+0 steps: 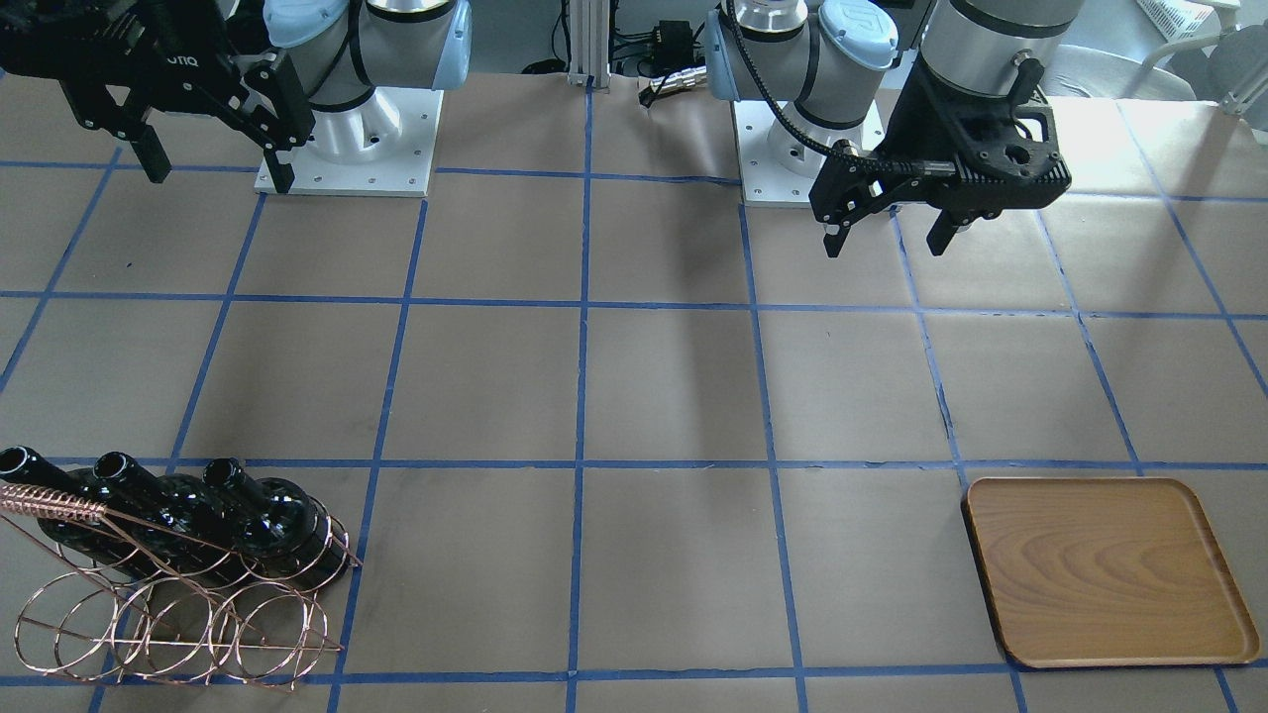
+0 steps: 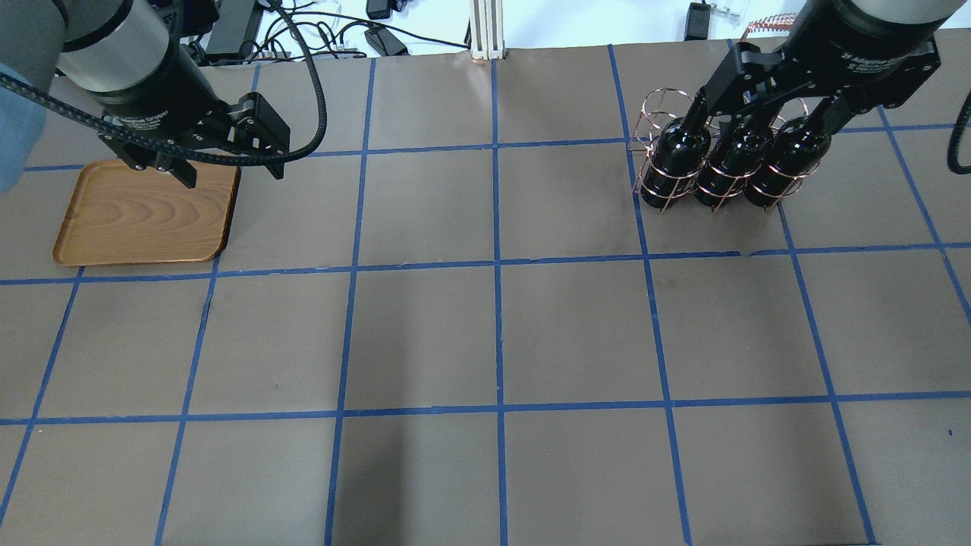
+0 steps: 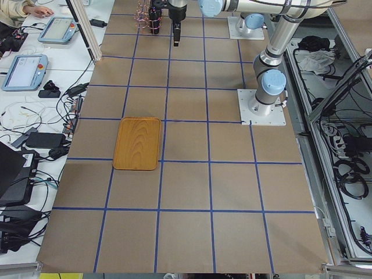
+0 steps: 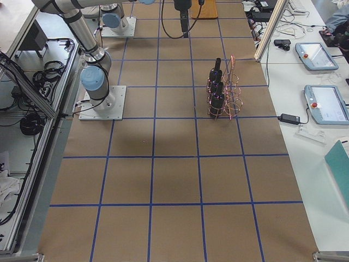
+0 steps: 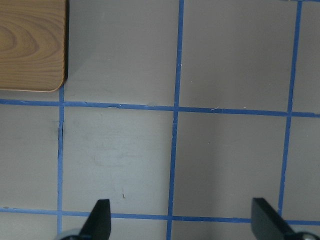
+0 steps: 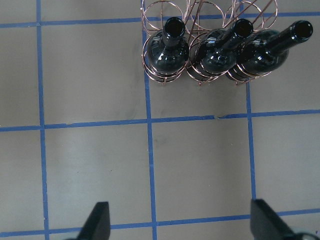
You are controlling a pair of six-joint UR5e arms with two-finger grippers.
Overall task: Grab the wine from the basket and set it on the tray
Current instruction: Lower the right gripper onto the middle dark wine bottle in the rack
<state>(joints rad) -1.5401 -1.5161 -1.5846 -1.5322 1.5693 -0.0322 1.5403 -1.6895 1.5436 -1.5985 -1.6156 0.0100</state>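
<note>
Three glossy black wine bottles stand side by side in the copper wire basket. The brown wooden tray lies empty at the table's other end. My right gripper is open and empty. It hangs high, on the robot's side of the basket. My left gripper is open and empty. It hangs high beside the tray's inner edge.
The brown table has a grid of blue tape lines. The two arm bases stand at the robot's edge. Operator pendants and cables lie off the table's far side.
</note>
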